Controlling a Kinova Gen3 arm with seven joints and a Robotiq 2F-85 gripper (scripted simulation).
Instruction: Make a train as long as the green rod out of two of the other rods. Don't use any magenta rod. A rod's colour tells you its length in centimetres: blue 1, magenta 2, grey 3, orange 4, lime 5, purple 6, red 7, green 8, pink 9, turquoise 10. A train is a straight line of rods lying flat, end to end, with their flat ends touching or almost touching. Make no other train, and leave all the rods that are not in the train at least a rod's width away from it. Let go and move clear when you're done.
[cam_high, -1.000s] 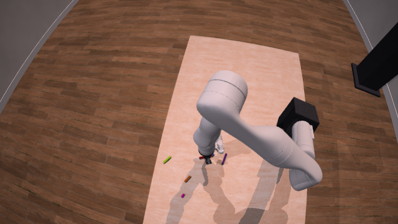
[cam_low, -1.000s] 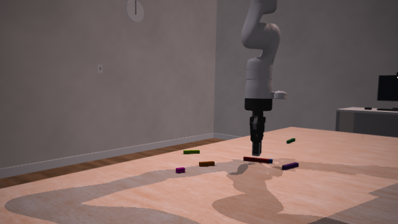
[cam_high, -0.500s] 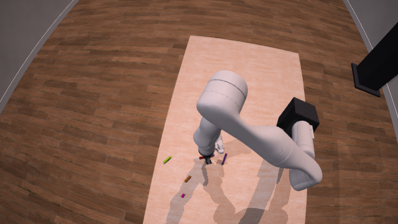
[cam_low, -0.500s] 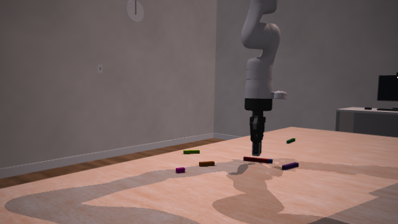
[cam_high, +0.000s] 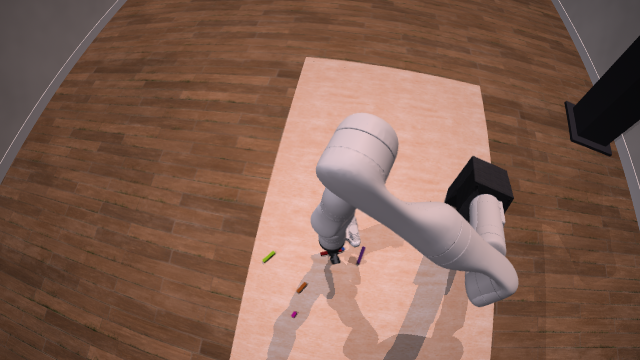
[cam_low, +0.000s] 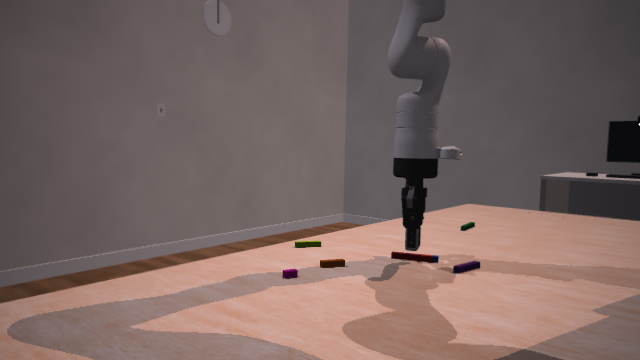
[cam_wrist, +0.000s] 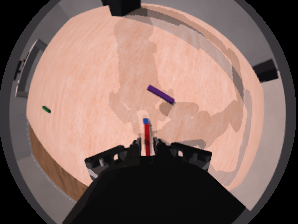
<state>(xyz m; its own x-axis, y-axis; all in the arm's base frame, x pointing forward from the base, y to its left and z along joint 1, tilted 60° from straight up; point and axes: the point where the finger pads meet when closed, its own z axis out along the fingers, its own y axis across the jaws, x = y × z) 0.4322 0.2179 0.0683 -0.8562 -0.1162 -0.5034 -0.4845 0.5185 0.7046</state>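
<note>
In the exterior view, taken left to right, the magenta rod (cam_high: 294, 314) (cam_low: 290, 273) lies at the near left, excluded from use and well apart from the train. The lime rod (cam_high: 269, 257) (cam_low: 308, 244) and the orange rod (cam_high: 302, 287) (cam_low: 332, 263) follow, both unused and well apart from it. The gripper (cam_high: 335, 261) (cam_low: 412, 247) (cam_wrist: 147, 142) is positioned just above the red rod (cam_high: 324, 253) (cam_low: 412, 256) (cam_wrist: 147, 139); its fingers are parted by a small gap, roughly a quarter of full travel, and grasp nothing. The red rod lies flat on the table (cam_low: 225, 320), with the blue rod (cam_high: 343, 249) (cam_low: 435, 259) (cam_wrist: 145, 121) at its right end. The two appear aligned and touching or almost touching; seven plus one equals the required eight. The purple rod (cam_high: 361, 255) (cam_low: 466, 267) (cam_wrist: 160, 94) lies beyond the blue end, apart from it, apparently by more than a rod's width. The green rod (cam_low: 468, 226) (cam_wrist: 46, 109), the length reference, lies farther back, well apart. Assembly is judged complete or nearly so. Remaining work: verify the joint, correct any residual gap, and retract the gripper without disturbing the train.
</note>
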